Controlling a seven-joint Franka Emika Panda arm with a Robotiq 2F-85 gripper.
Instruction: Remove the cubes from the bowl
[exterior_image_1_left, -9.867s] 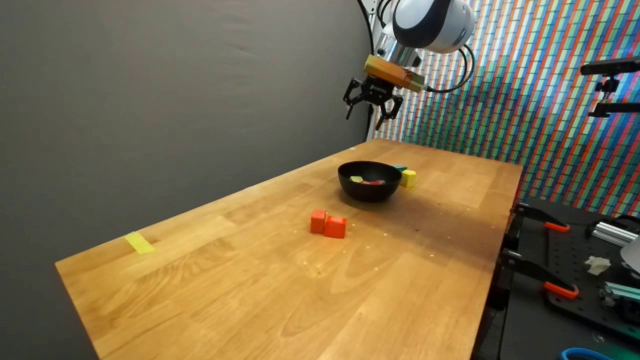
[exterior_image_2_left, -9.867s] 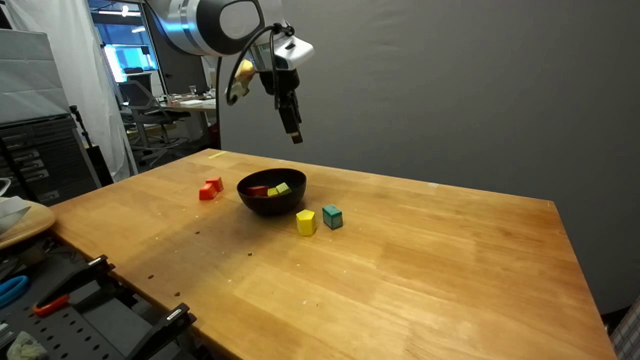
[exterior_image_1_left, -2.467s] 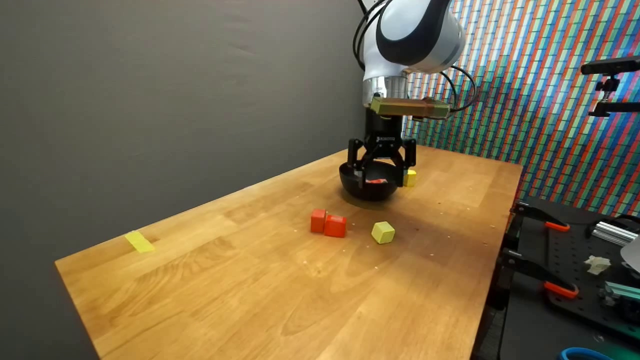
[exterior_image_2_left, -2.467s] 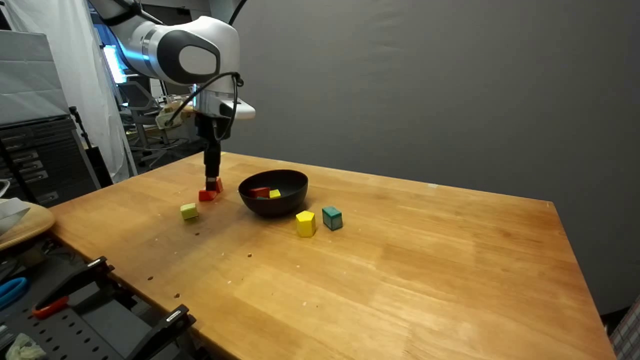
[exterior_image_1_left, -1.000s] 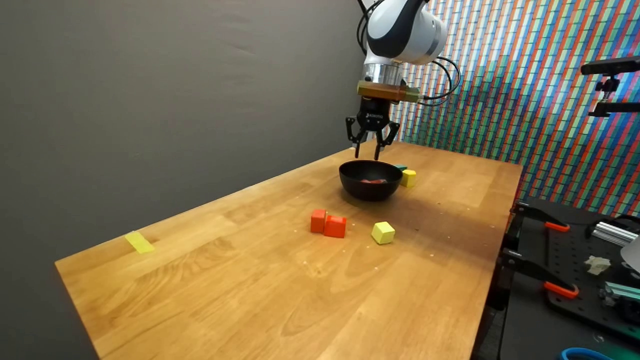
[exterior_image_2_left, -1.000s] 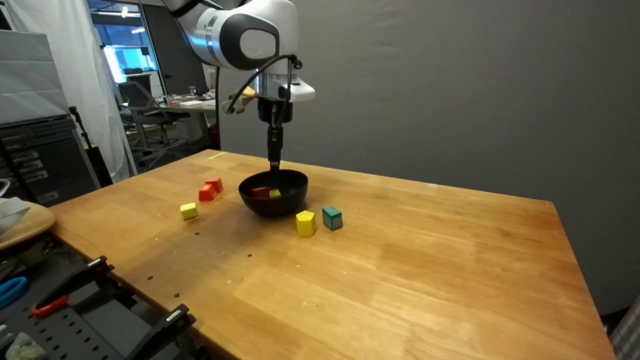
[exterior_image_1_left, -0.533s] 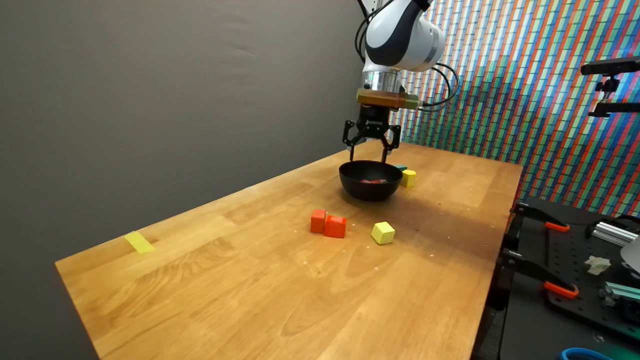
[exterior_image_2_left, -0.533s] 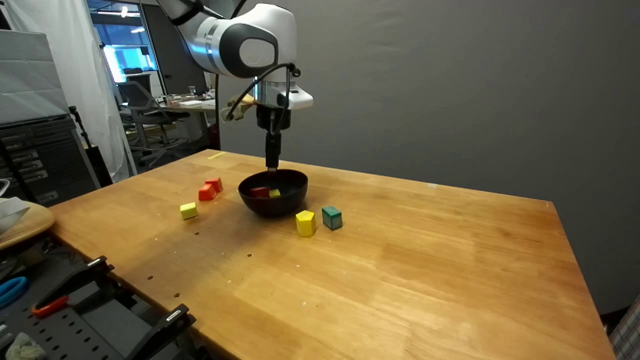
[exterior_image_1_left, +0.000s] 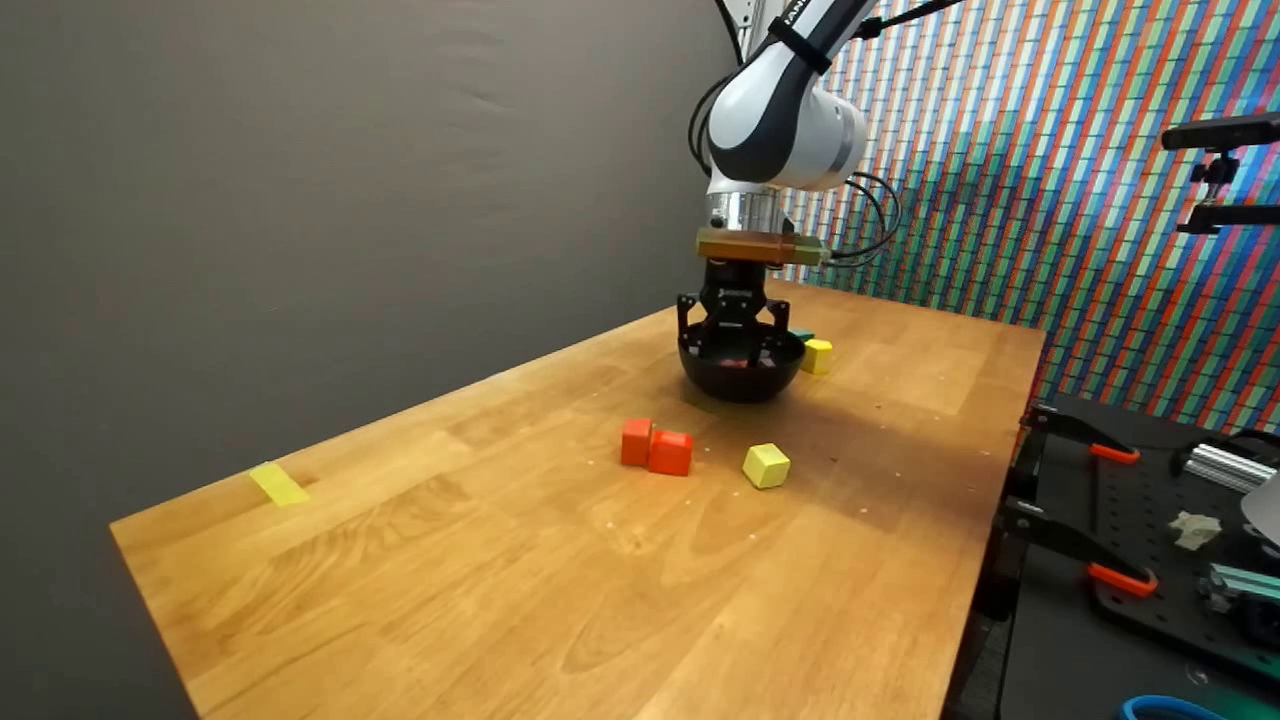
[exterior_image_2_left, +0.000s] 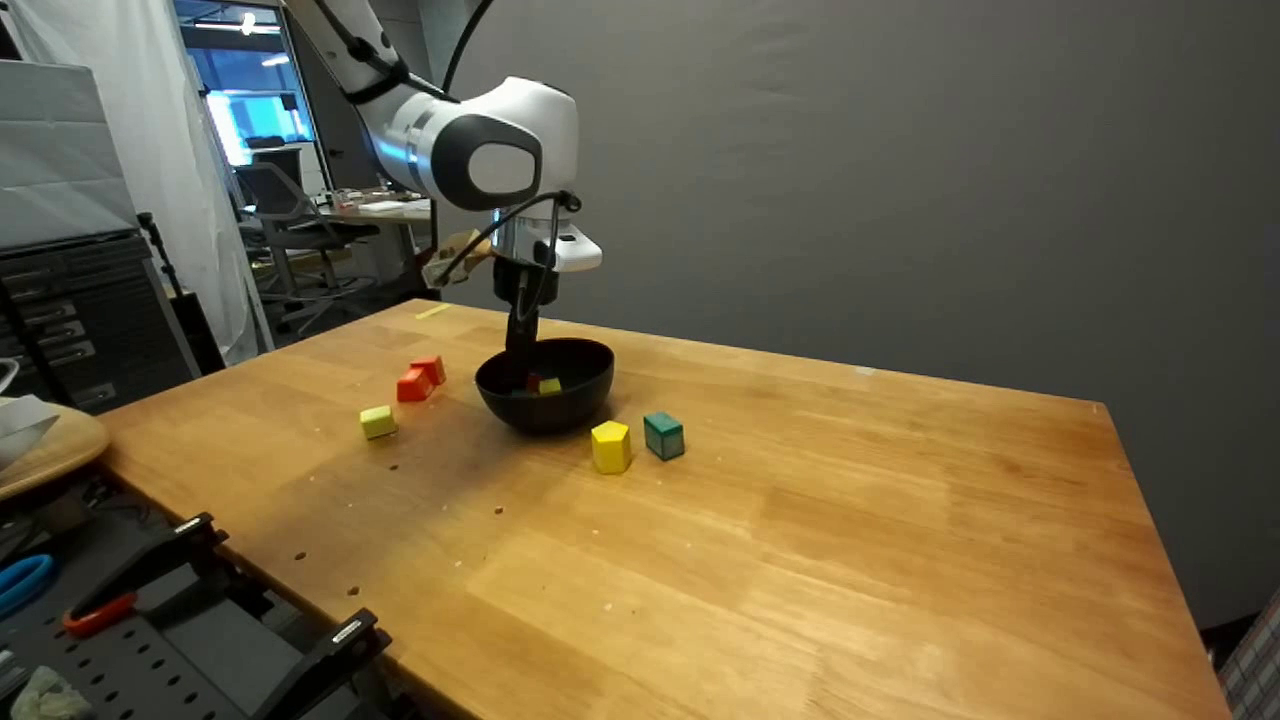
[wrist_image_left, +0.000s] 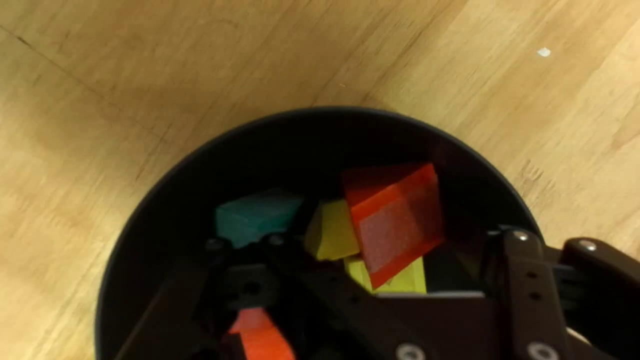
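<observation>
wrist view, fingers (wrist_image_left: 525, 270) parted inside the bowl (wrist_image_left: 300, 140), both exterior views, arm (exterior_image_1_left: 785, 125) bent, wrist (exterior_image_1_left: 742, 212) pointing downward

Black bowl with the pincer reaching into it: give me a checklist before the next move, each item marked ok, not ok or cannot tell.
Bowl upright on the table: ok.
Pincer open: ok, its jaws stand apart in the wrist view.
Red cube lying free: not ok, it overlaps a yellow cube in that view.
Second red cube inside fully visible: not ok, the pincer partly hides it.
Jaws low enough to grip: cannot tell.
Jaws clear of the bowl wall: cannot tell.
</observation>
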